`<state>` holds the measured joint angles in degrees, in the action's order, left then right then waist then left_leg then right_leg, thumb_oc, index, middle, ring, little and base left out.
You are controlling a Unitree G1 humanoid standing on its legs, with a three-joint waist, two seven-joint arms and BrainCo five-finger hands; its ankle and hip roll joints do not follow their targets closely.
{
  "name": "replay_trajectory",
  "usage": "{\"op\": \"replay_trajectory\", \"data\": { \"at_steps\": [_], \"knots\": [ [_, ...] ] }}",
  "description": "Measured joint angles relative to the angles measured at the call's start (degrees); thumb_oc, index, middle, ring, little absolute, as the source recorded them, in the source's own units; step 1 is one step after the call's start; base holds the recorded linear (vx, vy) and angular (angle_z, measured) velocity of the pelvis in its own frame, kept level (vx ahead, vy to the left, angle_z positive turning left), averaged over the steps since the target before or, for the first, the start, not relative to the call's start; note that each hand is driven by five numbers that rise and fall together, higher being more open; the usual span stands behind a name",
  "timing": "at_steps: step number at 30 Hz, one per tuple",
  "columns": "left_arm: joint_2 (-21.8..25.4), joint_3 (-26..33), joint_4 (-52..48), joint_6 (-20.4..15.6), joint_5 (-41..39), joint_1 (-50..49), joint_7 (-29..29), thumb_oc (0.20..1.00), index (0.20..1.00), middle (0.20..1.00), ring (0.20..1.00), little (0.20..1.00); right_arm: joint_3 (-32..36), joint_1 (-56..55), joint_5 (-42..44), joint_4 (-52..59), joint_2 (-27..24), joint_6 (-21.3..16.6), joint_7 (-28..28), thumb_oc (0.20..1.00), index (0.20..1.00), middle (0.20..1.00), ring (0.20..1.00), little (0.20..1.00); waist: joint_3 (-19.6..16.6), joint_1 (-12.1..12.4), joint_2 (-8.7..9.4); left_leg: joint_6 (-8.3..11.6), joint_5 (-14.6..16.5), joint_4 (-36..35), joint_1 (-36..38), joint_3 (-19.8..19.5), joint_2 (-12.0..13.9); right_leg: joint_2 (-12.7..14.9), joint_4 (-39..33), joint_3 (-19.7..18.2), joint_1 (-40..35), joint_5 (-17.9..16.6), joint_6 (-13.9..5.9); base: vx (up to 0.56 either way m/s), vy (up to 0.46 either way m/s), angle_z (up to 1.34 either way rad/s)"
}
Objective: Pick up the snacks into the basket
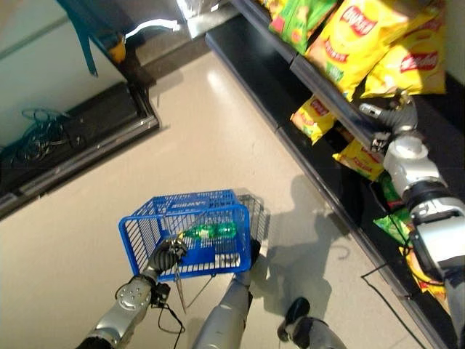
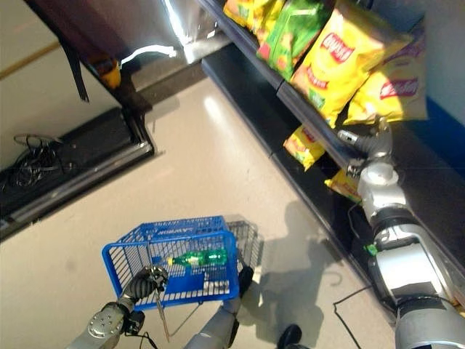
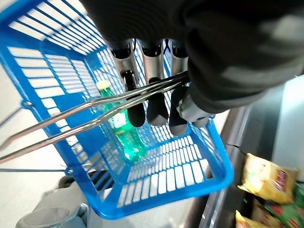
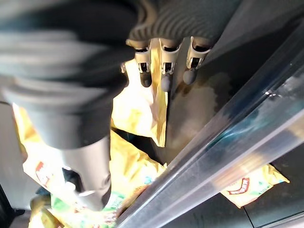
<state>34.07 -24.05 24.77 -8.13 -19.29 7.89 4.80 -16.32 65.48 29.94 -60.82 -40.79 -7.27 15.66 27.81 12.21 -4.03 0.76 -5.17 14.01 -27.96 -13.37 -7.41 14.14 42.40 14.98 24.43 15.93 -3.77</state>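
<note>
One item in basket: a green bottle is seen lying inside the blue wire basket; no snack bag is in it yet.
Left hand: the left hand is curled round the basket's metal handle, fingers closed over the two wire bars; the basket hangs above the floor.
Right hand: the right hand is raised to the shelf edge, beside the yellow chip bags. In the right wrist view its fingers are relaxed and hold nothing, their tips just beside a yellow chip bag.
Snacks: large yellow chip bags and a green bag sit on the upper shelf; smaller yellow bags lie on the shelf below.
Step judged: reach and grasp of a chip bag, not yet closed.
Risk 1: bag slipped or crushed — slick, air-filled film; a thin pinch at the edge could be lost.
Risk 2: neighbouring bags dragged off — bags overlap and overhang the shelf edge, so one pulled out may tip others to the floor.
Risk 3: fingers or wrist caught on the shelf rail, since the hand is close beside it.
Risk 4: drop missed — basket is held well apart from the shelf, on the other side; a bag released early would land on the floor.
Risk 5: basket swing on its wire handle could roll the bottle and shift the target.
</note>
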Motion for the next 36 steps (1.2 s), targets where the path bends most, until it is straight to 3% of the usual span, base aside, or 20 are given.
{"op": "replay_trajectory", "data": {
  "at_steps": [1,2,3,5,6,7,9,10,11,12,13,16,17,19,20,27,36],
  "knots": [
    [0.50,0.11,0.16,-0.02,0.01,0.10,0.00,0.200,0.200,0.200,0.200,0.200,0.04,-1.09,0.01,2.07,0.54,-0.23,-0.20,1.000,1.000,1.000,1.000,1.000,0.06,-1.28,0.06,-0.47,0.49,1.26,-0.07,-0.30,-0.70,-0.68,2.58,-4.32,2.15,-0.87,-1.07,0.28,-0.040,0.15],
    [0.28,1.20,0.61,0.11,0.31,0.46,0.32,0.200,0.200,0.200,0.200,0.200,0.12,-2.09,0.00,3.58,0.97,-0.31,-0.67,1.000,1.000,1.000,1.000,1.000,0.05,-2.13,0.15,-0.72,1.38,2.43,-0.93,-0.90,-0.57,-2.57,3.07,-7.98,6.39,0.59,-2.68,0.39,-0.219,-0.17],
    [0.07,2.11,1.01,0.08,0.50,0.49,0.62,0.200,0.200,0.200,0.200,0.200,0.12,-2.08,0.00,3.60,1.33,-0.30,-0.93,1.000,1.000,1.000,1.000,1.000,0.09,-2.10,0.09,-0.59,1.40,2.51,-1.36,-1.45,-0.30,-3.72,-0.24,-8.68,8.76,0.57,-2.97,0.38,-0.245,-0.34],
    [-0.60,3.50,2.56,0.02,0.50,1.27,1.07,0.200,0.200,0.200,0.200,0.200,0.52,-3.71,-0.01,3.85,1.44,-0.26,-0.94,1.000,1.000,1.000,1.000,1.000,0.20,-3.74,-0.18,-0.11,0.93,1.32,-2.06,-3.27,-0.79,-5.08,-16.53,-9.40,9.73,-3.03,-4.64,0.30,-0.258,0.24],
    [-1.11,4.26,3.61,0.05,0.47,2.59,1.33,0.200,0.200,0.200,0.200,0.200,1.47,-5.14,0.00,4.09,1.41,0.05,-0.77,1.000,1.000,1.000,1.000,1.000,0.35,-6.13,-0.29,-0.07,0.95,0.24,-2.03,-4.68,-1.18,-5.17,-21.15,-11.08,9.53,-7.62,-5.70,0.16,-0.228,0.72],
    [-1.62,4.64,4.14,0.05,0.47,3.13,1.46,0.200,0.200,0.200,0.200,0.200,2.19,-6.09,0.01,4.24,1.74,-0.03,-0.74,1.000,1.000,1.000,1.000,1.000,0.39,-6.61,-0.30,0.22,0.91,-0.79,-1.95,-5.42,-1.20,-5.67,-23.42,-12.41,8.80,-9.24,-6.12,0.18,-0.330,0.69],
    [-3.27,5.19,4.97,0.05,0.55,3.47,1.94,0.200,0.200,0.200,0.200,0.200,5.39,-8.44,0.25,7.24,2.05,-1.09,0.22,1.000,1.000,1.000,1.000,1.000,0.71,-7.26,-0.17,2.11,1.37,-4.01,-0.60,-6.53,-0.49,-6.84,-24.41,-12.71,7.57,-13.84,-3.67,0.22,-0.327,0.54],
    [-3.35,5.11,4.92,0.04,0.62,3.53,1.93,0.200,0.200,0.200,0.200,0.200,5.89,-8.45,0.26,7.61,1.95,-1.27,0.32,1.000,1.000,1.000,1.000,1.000,0.74,-7.79,0.17,3.28,2.19,-5.79,-0.11,-6.33,-0.21,-6.45,-25.43,-12.99,7.50,-13.84,-2.86,0.19,-0.289,0.89],
    [-3.43,5.48,5.06,-0.08,0.60,4.19,2.26,0.200,0.200,0.200,0.200,0.200,7.51,-8.63,0.29,9.62,2.03,-1.48,0.41,1.000,1.000,1.000,1.000,1.000,1.31,-9.41,1.88,4.23,3.34,-1.92,-0.30,-5.13,-1.45,-3.75,-26.78,-11.06,7.15,-16.11,0.14,0.17,-0.337,0.71],
    [-3.73,5.58,5.77,-0.08,0.54,3.87,2.43,0.200,0.200,0.200,0.200,0.200,7.51,-8.91,0.31,10.22,1.91,-1.48,0.34,1.000,1.000,1.000,1.000,1.000,1.38,-9.18,2.16,3.60,4.40,2.60,0.57,-2.94,-1.05,-3.45,-27.57,-10.22,6.58,-17.85,0.54,0.11,-0.321,0.39],
    [-3.96,5.56,6.10,0.03,0.41,3.08,2.43,0.200,0.200,0.200,0.200,0.200,6.47,-9.35,0.41,11.12,1.80,-1.13,0.36,1.000,1.000,1.000,1.000,1.000,1.26,-8.68,1.58,2.51,10.87,1.84,5.47,-1.91,1.78,-4.90,-26.80,-8.91,5.63,-19.33,0.94,0.07,-0.299,0.16],
    [-3.60,5.20,6.12,0.43,0.41,4.18,2.41,0.200,0.200,0.200,0.200,0.200,6.40,-11.17,0.51,13.67,0.13,-1.02,0.52,1.000,1.000,1.000,1.000,1.000,1.37,-10.07,1.89,4.57,6.36,-3.79,6.60,0.25,5.56,-5.27,-26.92,-4.85,4.55,-18.58,2.92,0.04,-0.186,0.52],
    [-3.72,5.08,6.13,0.48,0.42,4.67,2.37,0.200,0.200,0.200,0.200,0.200,6.49,-11.15,0.51,13.92,-0.16,-1.06,0.72,1.000,1.000,1.000,1.000,1.000,1.38,-10.09,1.88,4.49,5.36,-4.67,6.30,2.03,6.28,-5.32,-27.09,-4.05,4.56,-18.43,3.17,0.00,-0.099,0.60],
    [-3.28,4.80,6.24,0.77,0.50,5.04,2.09,0.200,0.200,0.200,0.200,0.200,6.38,-10.69,0.47,14.46,-0.67,-1.08,1.55,1.000,1.000,1.000,1.000,1.000,1.38,-11.17,1.87,3.03,2.21,-7.86,6.17,9.43,7.31,-5.05,-28.41,-2.07,3.81,-18.34,3.55,0.03,-0.038,0.58],
    [-2.92,4.80,6.26,0.85,0.51,4.87,1.89,0.200,0.200,0.200,0.200,0.200,6.42,-10.31,0.44,14.64,-0.40,-1.09,1.58,1.000,1.000,1.000,1.000,1.000,1.38,-11.30,1.87,2.85,1.84,-8.53,6.32,10.20,7.49,-5.13,-28.58,-2.06,3.74,-18.32,3.52,0.06,-0.057,0.34],
    [-0.73,4.93,6.12,1.29,0.54,4.12,1.59,0.200,0.200,0.200,0.200,0.200,2.47,-4.25,-1.94,11.55,-0.14,0.29,1.86,1.000,1.000,1.000,1.000,1.000,1.38,-9.89,1.87,2.97,0.05,-11.82,7.32,10.29,7.79,-5.93,-30.60,-2.78,3.64,-19.45,3.19,0.02,-0.041,-0.02],
    [-1.07,5.07,8.65,1.30,2.85,4.55,1.80,0.200,0.200,0.200,0.200,0.200,2.22,-4.53,-3.03,10.85,1.20,0.86,1.97,1.000,1.000,1.000,1.000,1.000,1.33,-10.13,1.84,3.54,-1.72,-14.22,9.91,9.09,8.57,-6.68,-30.89,-2.71,1.28,-19.03,3.19,0.06,-0.119,0.07]
  ]
}}
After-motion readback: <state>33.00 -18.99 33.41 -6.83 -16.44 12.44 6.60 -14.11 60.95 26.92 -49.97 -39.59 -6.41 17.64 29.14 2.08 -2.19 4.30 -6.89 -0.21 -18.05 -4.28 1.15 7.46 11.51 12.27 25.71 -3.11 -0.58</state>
